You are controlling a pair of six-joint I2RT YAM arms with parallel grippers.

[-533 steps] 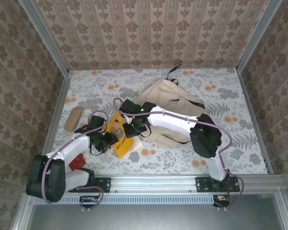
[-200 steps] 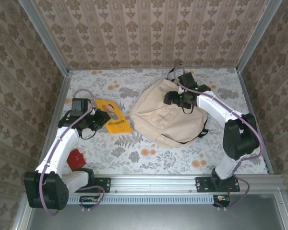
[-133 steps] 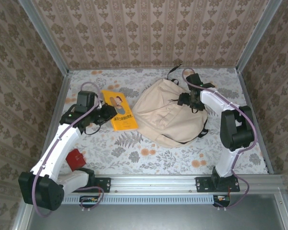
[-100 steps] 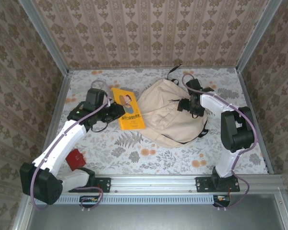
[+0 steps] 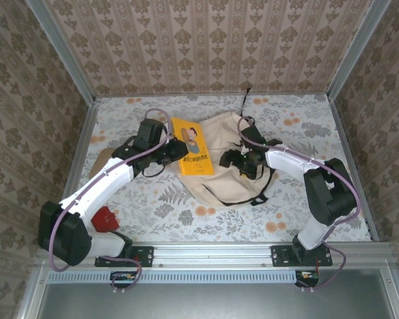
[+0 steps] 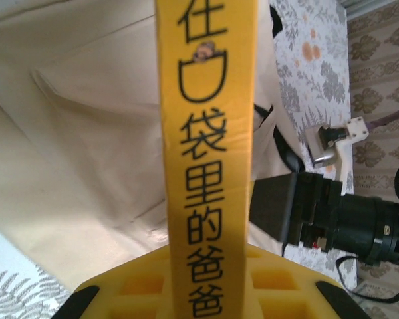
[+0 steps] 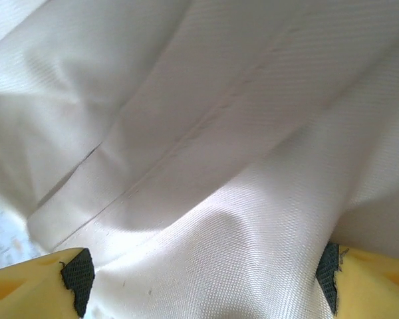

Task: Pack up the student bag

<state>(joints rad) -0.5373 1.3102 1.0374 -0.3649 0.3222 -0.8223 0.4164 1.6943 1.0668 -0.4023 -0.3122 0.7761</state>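
Three wallpapered walls (image 5: 206,46) surround the floral table (image 5: 186,222) and student bag (image 5: 229,181).

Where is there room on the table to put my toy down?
Bare: the near strip of table between the red object and the right arm's base, and both far corners beside the student bag. Crowded: the middle, where the left pincer holds the yellow book by the bag and the right pincer is open over it.
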